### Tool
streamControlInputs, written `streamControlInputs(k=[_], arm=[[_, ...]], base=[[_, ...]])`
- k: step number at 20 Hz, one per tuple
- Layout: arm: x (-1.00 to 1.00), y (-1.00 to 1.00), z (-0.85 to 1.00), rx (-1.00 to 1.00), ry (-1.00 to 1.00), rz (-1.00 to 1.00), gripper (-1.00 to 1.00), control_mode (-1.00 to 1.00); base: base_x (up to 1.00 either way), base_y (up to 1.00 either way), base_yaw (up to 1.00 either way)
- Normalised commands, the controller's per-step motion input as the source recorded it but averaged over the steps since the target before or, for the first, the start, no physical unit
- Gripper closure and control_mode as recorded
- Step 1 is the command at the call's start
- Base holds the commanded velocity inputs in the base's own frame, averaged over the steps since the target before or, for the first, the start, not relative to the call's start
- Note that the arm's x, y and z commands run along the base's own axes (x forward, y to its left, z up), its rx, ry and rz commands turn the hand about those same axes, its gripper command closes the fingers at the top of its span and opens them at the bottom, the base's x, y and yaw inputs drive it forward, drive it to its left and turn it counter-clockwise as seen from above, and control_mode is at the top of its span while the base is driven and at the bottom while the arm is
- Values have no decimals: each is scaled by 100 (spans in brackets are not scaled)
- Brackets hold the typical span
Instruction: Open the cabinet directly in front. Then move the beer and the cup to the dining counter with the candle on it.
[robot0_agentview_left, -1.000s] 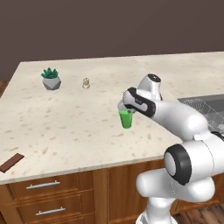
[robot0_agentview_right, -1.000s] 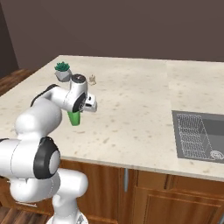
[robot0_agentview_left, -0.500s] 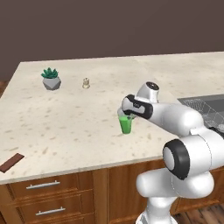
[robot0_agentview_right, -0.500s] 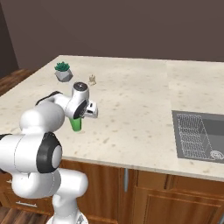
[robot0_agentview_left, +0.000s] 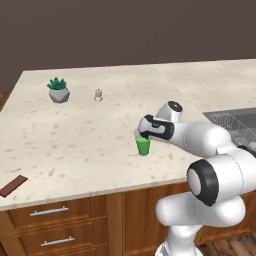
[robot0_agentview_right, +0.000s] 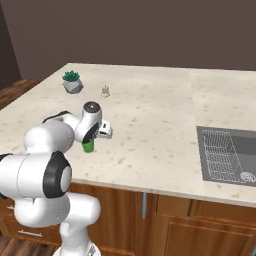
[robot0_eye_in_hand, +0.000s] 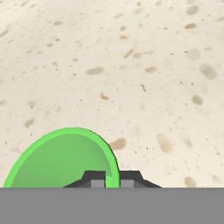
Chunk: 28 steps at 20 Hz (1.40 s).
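Far to the left of the end effector (robot0_agentview_left: 142, 138) and nearest the front edge, a small dark bar (robot0_agentview_left: 13, 186) lies on the counter (robot0_agentview_left: 75, 145). Farther back on that side stands a spiky plant in a grey pot (robot0_agentview_left: 58, 90), with the tiny pale candle (robot0_agentview_left: 98, 94) just to its right; both are well apart from the end effector, so this is the counter the cup is meant for.

The green cup (robot0_agentview_left: 143, 145) stands upright directly under the end effector, its base seemingly touching the stone. In the hand view the two dark fingertips (robot0_eye_in_hand: 93, 178) straddle the near rim of the cup (robot0_eye_in_hand: 61, 157), one inside the wall and one outside, pinched on it. The end effector is clamped on the cup rim.

Right of the end effector, well apart, a sink (robot0_agentview_right: 229, 157) with a wire rack is set into the counter.

The risk from here is in the release. A pinch on one side of the rim holds the cup off-centre, so if the fingers part while the base is not fully seated, or drag on the wall as they lift, the light cup could tip or skid. A sideways retreat before clearing the rim would knock it over. The beer is not on this counter.
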Motion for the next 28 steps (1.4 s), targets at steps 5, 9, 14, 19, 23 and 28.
streamControlInputs(k=[5, 9, 14, 19, 23, 28], arm=[[0, -2, -25, 8, -2, 0, 100, -100], [0, -1, -23, 5, 0, 0, 100, -100], [0, 0, -7, 1, 0, 0, 100, -100], [0, 0, 0, 0, 0, 0, 100, -100], [0, 0, -12, -1, 0, 0, 100, -100], [0, 0, -39, -6, 0, 0, 100, -100]], base=[[0, 0, 0], [0, 0, 0], [0, 0, 0], [0, 0, 0], [0, 0, 0], [0, 0, 0]])
